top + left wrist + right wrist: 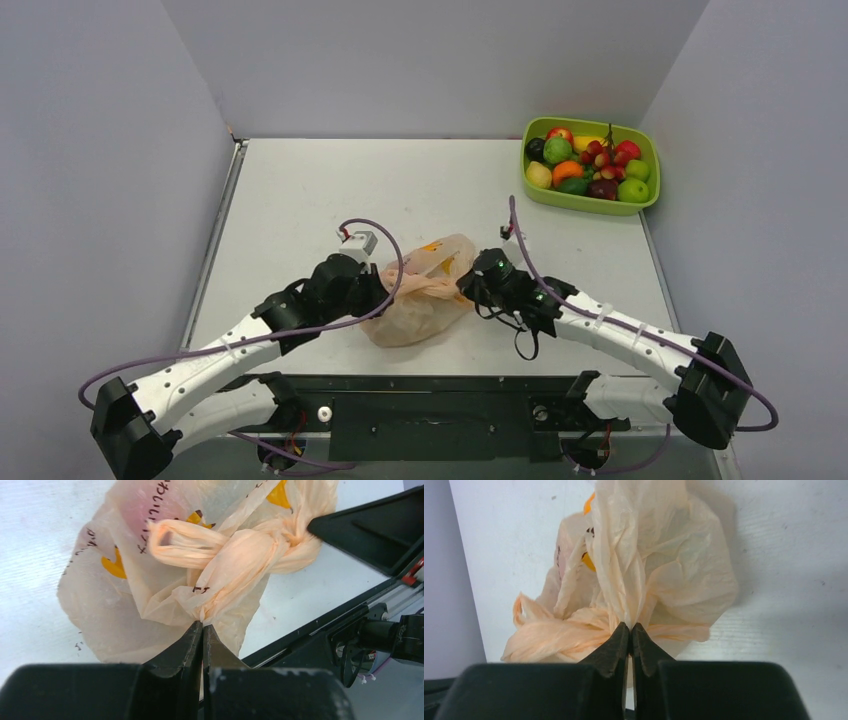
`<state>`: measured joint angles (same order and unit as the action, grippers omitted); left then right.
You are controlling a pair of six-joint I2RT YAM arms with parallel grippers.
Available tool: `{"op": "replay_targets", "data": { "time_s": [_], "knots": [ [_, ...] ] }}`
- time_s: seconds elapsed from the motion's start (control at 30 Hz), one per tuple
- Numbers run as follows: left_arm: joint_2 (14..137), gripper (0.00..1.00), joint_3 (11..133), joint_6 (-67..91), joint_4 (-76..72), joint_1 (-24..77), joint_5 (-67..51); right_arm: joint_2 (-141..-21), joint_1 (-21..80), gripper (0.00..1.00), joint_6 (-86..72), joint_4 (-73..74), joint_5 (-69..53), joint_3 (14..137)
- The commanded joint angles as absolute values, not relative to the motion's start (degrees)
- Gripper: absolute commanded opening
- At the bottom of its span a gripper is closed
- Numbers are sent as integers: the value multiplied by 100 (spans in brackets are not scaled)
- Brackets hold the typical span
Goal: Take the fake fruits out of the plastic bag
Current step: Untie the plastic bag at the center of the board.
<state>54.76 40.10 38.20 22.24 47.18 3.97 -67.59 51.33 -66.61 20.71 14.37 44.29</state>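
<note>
Near the front edge of the counter [300, 200], about midway between its left and right sides, lies the plastic bag [425, 295], crumpled and low, with an arm at each side. The left hand [202, 626] is fully closed. Its tips pinch a gather of the film just below the knot [250, 547] where the handles are twisted together, and one handle loop [175, 537] sticks out beside it. The right hand [630, 626] is closed too, and a pleated fold of the bag rises straight out from between its tips, so it grips the film on the opposite side. How much plastic sits between either pair of tips is hidden by the fingers themselves. The film is cloudy: orange printed marks [114, 566] and dark lettering show on it, but whether anything lies inside cannot be made out. The fake fruits [590, 165] that can be seen are heaped in a lime-green tray [592, 206] at the far right corner of the counter, well apart from the bag. Those lower in the heap are only partly visible.
</note>
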Motion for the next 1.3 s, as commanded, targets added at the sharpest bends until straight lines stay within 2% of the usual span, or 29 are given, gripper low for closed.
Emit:
{"op": "replay_targets", "data": {
  "time_s": [0.0,0.3,0.53,0.73,0.83,0.93,1.07,1.17,1.27],
  "knots": [
    [4817,0,3981,3906,2598,4710,1007,-6161,4322,0,-6063,2057,1075,4516],
    [4274,0,3793,3919,2974,4676,1325,-5102,2627,0,-5309,1793,-398,3883],
    [4293,1,4185,3776,2930,4668,1098,-5086,2464,0,-4835,1719,-1203,3840],
    [4788,27,4811,3499,2797,4677,380,-4938,2514,0,-4889,1693,-1160,3790],
    [4984,32,5024,3445,2593,4735,-315,-4931,2525,0,-4928,1675,-1163,3802],
    [5125,35,5186,3347,2463,5125,-442,-4967,2535,0,-4922,1671,-1188,3826],
    [5505,38,5790,3163,3137,6042,620,-5014,2535,0,-4909,1654,-1188,3831],
    [5841,44,6286,2868,3543,6955,2060,-5040,2548,0,-4900,1642,-1160,3831],
    [6330,45,6583,2506,3813,8073,3398,-5062,2549,0,-4879,1644,-1152,3828]
  ]
}}
